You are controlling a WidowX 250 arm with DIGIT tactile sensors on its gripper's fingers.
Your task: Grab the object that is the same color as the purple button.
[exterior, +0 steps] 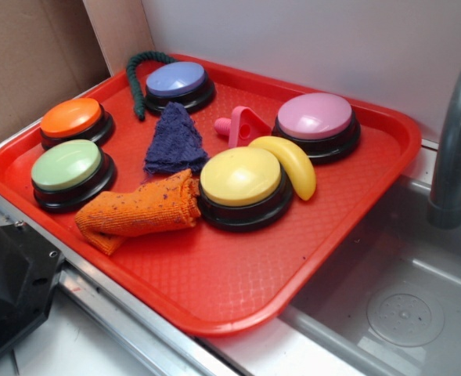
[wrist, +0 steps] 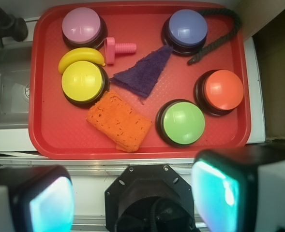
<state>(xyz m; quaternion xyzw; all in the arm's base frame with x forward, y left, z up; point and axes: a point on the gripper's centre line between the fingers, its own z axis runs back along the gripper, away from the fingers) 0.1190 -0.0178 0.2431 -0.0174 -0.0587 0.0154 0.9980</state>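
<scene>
A small dark purple knitted cloth [exterior: 175, 141], roughly triangular, lies flat near the middle of the red tray [exterior: 214, 298]. It also shows in the wrist view [wrist: 144, 75]. The purple button [exterior: 177, 81] stands just behind it at the tray's far side, and shows in the wrist view [wrist: 187, 29]. My gripper [wrist: 132, 200] is open and empty, its two pale fingers wide apart, high above the counter and off the tray's near edge. The gripper is out of the exterior view.
On the tray stand orange [exterior: 73, 119], green [exterior: 68, 168], yellow [exterior: 242, 182] and pink [exterior: 316, 119] buttons, an orange cloth [exterior: 144, 207], a banana [exterior: 293, 160], a pink toy piece [exterior: 242, 125] and a dark green cord [exterior: 140, 74]. A sink [exterior: 402, 313] and faucet [exterior: 453, 141] are to the right.
</scene>
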